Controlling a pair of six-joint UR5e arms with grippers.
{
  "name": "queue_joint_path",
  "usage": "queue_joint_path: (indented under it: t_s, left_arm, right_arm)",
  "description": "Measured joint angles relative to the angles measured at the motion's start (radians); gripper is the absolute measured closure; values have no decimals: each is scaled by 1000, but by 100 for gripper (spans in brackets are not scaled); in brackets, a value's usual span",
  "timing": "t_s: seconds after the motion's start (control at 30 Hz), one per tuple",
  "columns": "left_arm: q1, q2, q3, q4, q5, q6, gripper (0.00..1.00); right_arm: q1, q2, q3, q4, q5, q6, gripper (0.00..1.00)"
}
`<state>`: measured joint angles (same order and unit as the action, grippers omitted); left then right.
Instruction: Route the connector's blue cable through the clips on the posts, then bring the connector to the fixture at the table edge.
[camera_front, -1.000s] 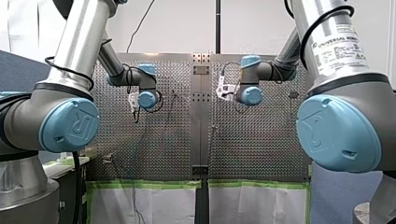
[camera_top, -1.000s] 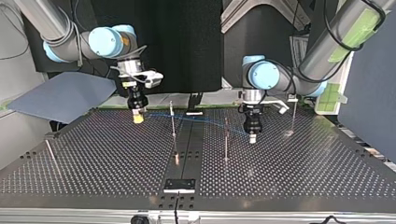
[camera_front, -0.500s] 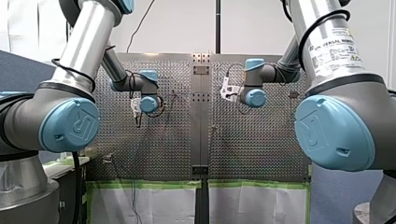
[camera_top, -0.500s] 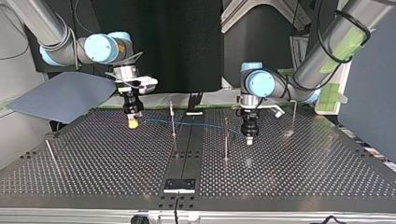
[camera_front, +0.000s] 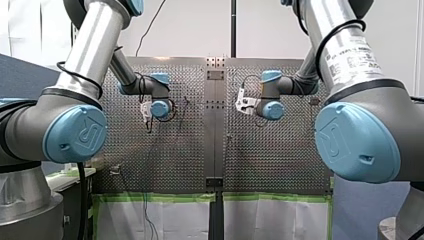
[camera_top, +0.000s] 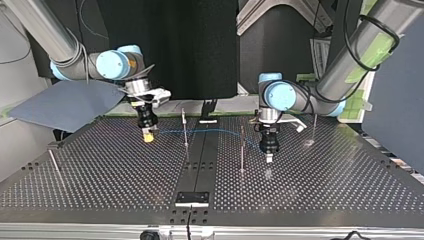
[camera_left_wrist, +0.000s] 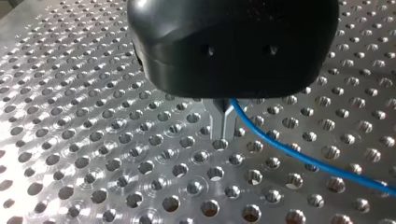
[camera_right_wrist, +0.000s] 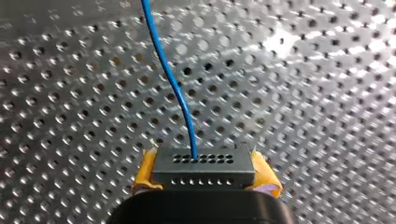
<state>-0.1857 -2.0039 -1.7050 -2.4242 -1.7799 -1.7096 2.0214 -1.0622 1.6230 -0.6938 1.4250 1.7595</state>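
Perforated steel tabletop (camera_top: 325, 175) across the whole top view, dark backdrop behind. At that view's left, right arm (camera_top: 112, 64) angled down, right jaws clamped on connector (camera_right_wrist: 204, 168): grey block with two rows of small holes, squeezed between yellow pads (camera_right_wrist: 145, 170), low over the tabletop. Out of the connector's upper hole row, blue cable (camera_right_wrist: 173, 79), curving away ahead of the jaws.

In the top view, same cable strung through the air from the connector toward the view's right, crossing first post (camera_top: 185, 127), then second post (camera_top: 242, 150), ending at left arm (camera_top: 280, 96). Cannot tell whether seated in either clip.

Left jaws pressed together on the cable. Metal fingers (camera_left_wrist: 223, 123) upright, close over the tabletop. Cable out beside them, trailing off low over the holes.

Well apart from both jaws: third post (camera_top: 314, 125) toward the top view's right, thin rod (camera_top: 54, 162) leaning near its left edge. Fixture (camera_top: 192, 198) at the near edge, in the middle, far from the connector. Blue-grey sheet (camera_top: 65, 102) beyond the tabletop's far left corner.

From the front view, both arms in sight, wrists either side of the centre strip (camera_front: 215, 125); jaws hidden there.
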Motion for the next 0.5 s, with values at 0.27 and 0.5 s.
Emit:
queue_joint_path:
  t_s: [0.27,0.5]
  left_arm:
    - [2,0,1,-12,0,1,100]
    - [3,0,2,-14,-2,1,97]
  right_arm:
    - [0,16,-57,25,-28,11,100]
    - [0,22,-99,44,-38,14,100]
